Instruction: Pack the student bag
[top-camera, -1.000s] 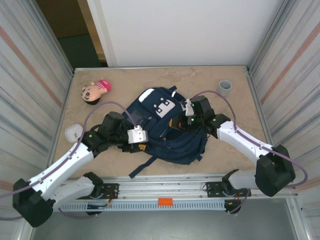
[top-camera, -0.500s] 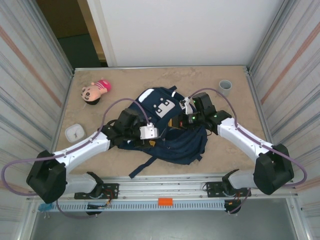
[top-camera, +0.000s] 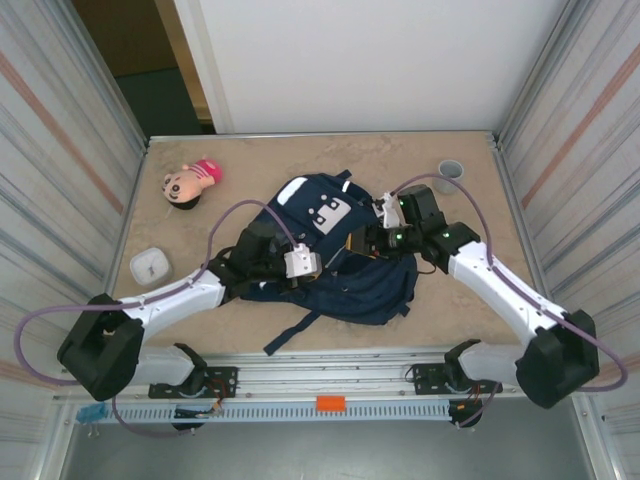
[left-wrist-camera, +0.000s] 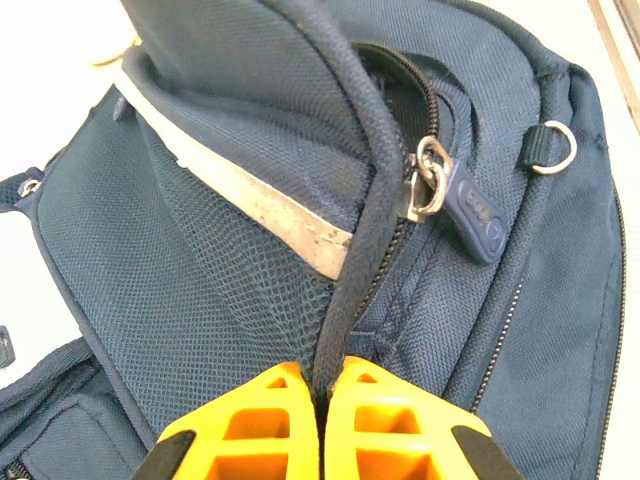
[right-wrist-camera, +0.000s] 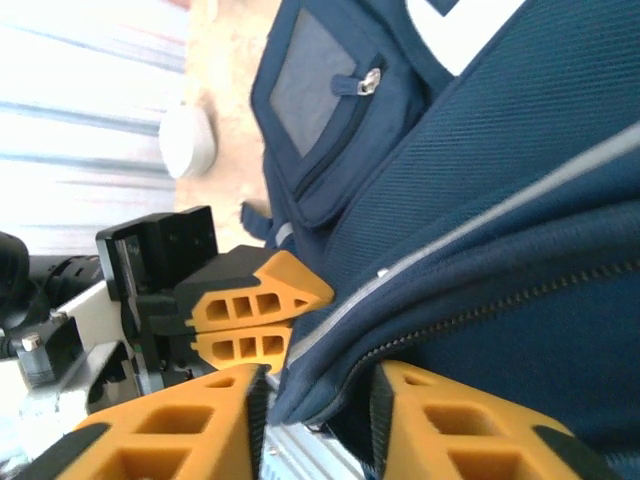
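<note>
The student bag (top-camera: 345, 290), navy with white patches, lies flat mid-table. My left gripper (top-camera: 318, 264) is at the bag's middle, shut on a dark piped edge of the bag (left-wrist-camera: 345, 300) beside a zipper pull (left-wrist-camera: 470, 205); the yellow fingertips (left-wrist-camera: 270, 400) pinch that cord between them. My right gripper (top-camera: 362, 243) faces it from the right. Its jaws stand apart around a fold of the bag's zippered rim (right-wrist-camera: 330, 385), with a gap on each side. The left gripper's fingers (right-wrist-camera: 255, 315) show just beyond that fold.
A doll with a pink striped body lies at the back left. A small white container (top-camera: 149, 265) sits near the left edge, and a grey cup (top-camera: 450, 175) stands at the back right. A loose strap (top-camera: 290, 333) trails toward the front edge.
The left arm reached right onto the bag and its jaws closed on the piped edge. The right gripper went from shut to open and shifted slightly right.
</note>
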